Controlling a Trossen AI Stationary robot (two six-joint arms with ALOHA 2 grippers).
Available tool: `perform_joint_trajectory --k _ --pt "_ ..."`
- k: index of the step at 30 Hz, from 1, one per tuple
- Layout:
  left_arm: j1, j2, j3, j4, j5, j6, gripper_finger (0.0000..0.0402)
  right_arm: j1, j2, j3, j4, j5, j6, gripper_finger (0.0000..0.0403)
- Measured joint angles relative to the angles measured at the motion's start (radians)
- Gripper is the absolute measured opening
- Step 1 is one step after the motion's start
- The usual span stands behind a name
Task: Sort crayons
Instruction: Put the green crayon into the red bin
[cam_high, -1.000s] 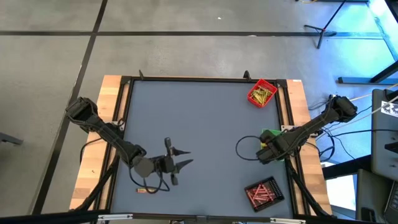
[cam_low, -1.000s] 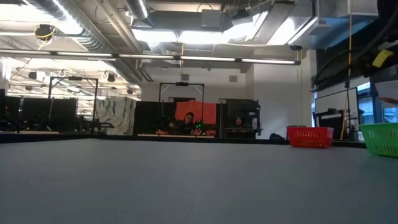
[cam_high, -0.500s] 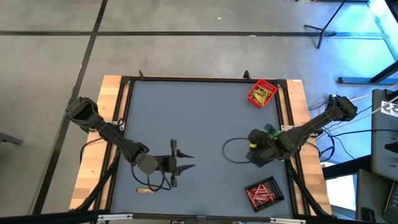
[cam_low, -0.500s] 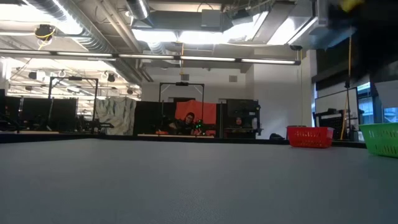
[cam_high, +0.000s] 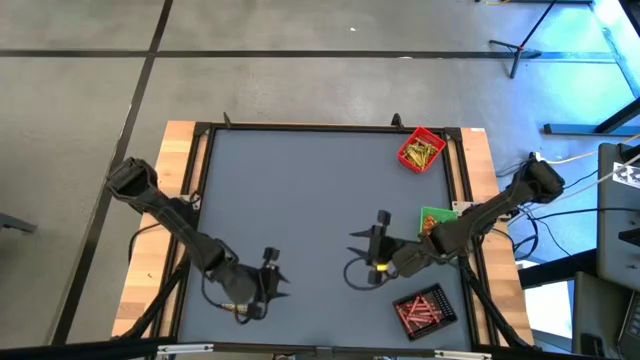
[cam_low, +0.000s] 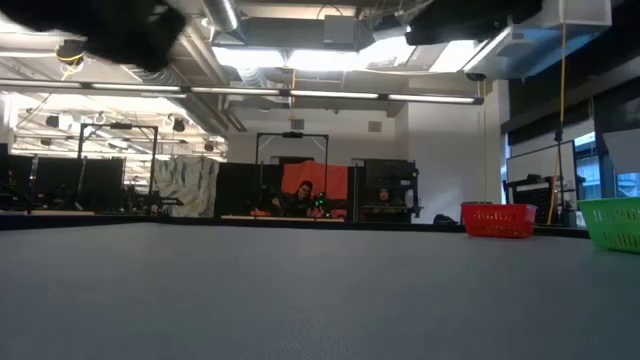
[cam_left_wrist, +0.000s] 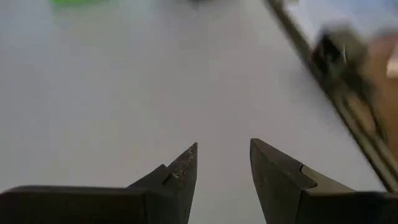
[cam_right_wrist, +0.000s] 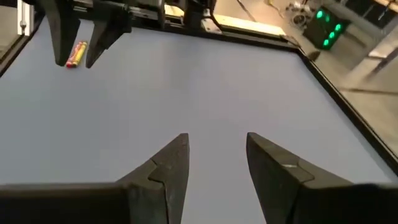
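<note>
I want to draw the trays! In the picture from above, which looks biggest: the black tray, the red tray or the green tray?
1. The black tray looks largest.
2. The red tray looks a bit smaller.
3. The green tray shows least, but the right arm covers part of it, so its full size is unsure.

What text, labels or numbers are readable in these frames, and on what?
None readable.
Loose crayon by the left gripper: wrapper shows only red and yellow, any print too small.
Marker tag on equipment right of the table: black-and-white pattern, no letters.
Red tray, green tray, black tray: no visible labels.
Orange panel in the room behind: no legible text.
</note>
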Motion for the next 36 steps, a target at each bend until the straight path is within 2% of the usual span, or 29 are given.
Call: perform_joint_trajectory --k 7,13,17,22,29,36 --pt "-0.122 0.000 0.186 -0.513 0.039 -0.313 0.0130 0.000 0.076 -0.001 0.071 0.000 -0.069 0.0159" --pt "-0.197 -0.001 0.230 -0.651 0.208 -0.604 0.0130 0.000 0.087 -0.001 0.090 0.000 -0.104 0.0159" --pt "-0.232 -0.001 0.201 -0.728 0.231 -0.776 0.0130 0.000 0.087 -0.001 0.091 0.000 -0.139 0.0159" --pt "-0.267 -0.001 0.123 -0.679 0.262 -0.878 0.0130 -0.008 0.087 -0.001 0.101 0.000 -0.200 0.0159" --pt "-0.277 -0.001 0.016 -0.530 0.283 -0.910 0.0130 -0.042 0.087 0.000 0.133 -0.030 -0.228 0.0159" --pt "-0.280 -0.001 -0.032 -0.506 0.287 -0.936 0.0130 -0.062 0.087 0.000 0.131 -0.091 -0.202 0.0159"
